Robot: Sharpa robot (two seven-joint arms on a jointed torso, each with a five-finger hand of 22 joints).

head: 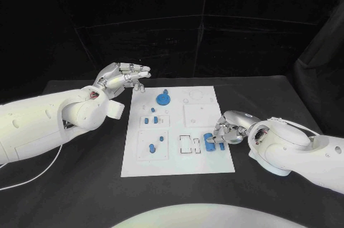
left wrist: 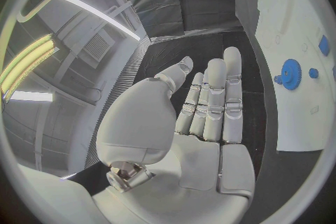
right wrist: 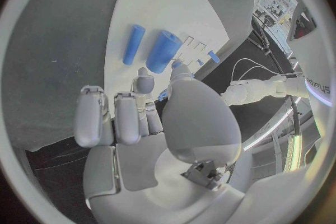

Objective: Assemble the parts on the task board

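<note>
Right hand [head: 228, 131] hovers with fingers apart over blue cylinders [head: 210, 142], holding nothing. Left hand [head: 123, 76] idle, wide. Risk: fingertips nudge cylinders off task board [head: 179, 163].

A black table [head: 86, 193] bears the work; a white cable [head: 32, 175] trails across its near-left part.

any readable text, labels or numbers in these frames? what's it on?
One marking: dark lettering on my white body in the right wrist view, too blurred and cut off to read.
Task board and blue parts: no print that I can make out.
</note>
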